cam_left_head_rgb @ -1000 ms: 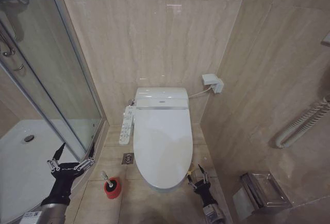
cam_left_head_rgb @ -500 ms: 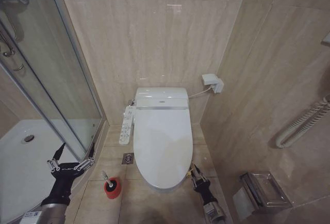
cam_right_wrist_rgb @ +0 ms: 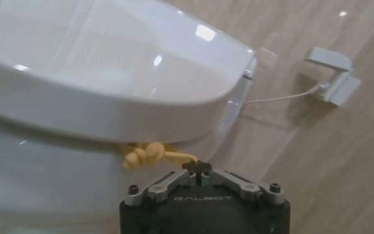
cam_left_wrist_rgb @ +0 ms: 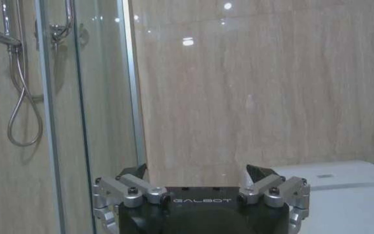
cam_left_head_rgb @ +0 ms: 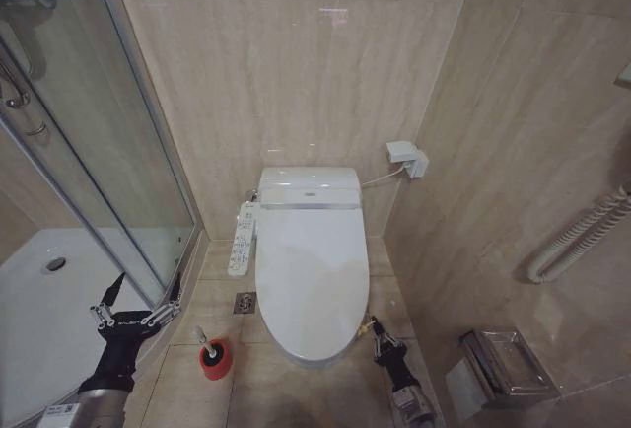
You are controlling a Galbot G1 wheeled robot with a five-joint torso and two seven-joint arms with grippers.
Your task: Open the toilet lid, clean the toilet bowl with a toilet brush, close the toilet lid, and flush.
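Toilet lid (cam_left_head_rgb: 311, 270) lies down, beige tiles around; right claw (cam_right_wrist_rgb: 200, 168) clenched on yellow tie (cam_right_wrist_rgb: 149, 155); left claw (cam_left_head_rgb: 137, 295) released.

Beige tiled floor (cam_left_head_rgb: 266, 389) carries the toilet bowl (cam_left_head_rgb: 296, 354) and a red holder (cam_left_head_rgb: 214, 360).

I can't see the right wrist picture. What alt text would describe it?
The right gripper, fingers pinched together on the yellow tie, sits just under the front edge of the closed toilet lid. The white toilet bowl curves below, over beige floor tiles.
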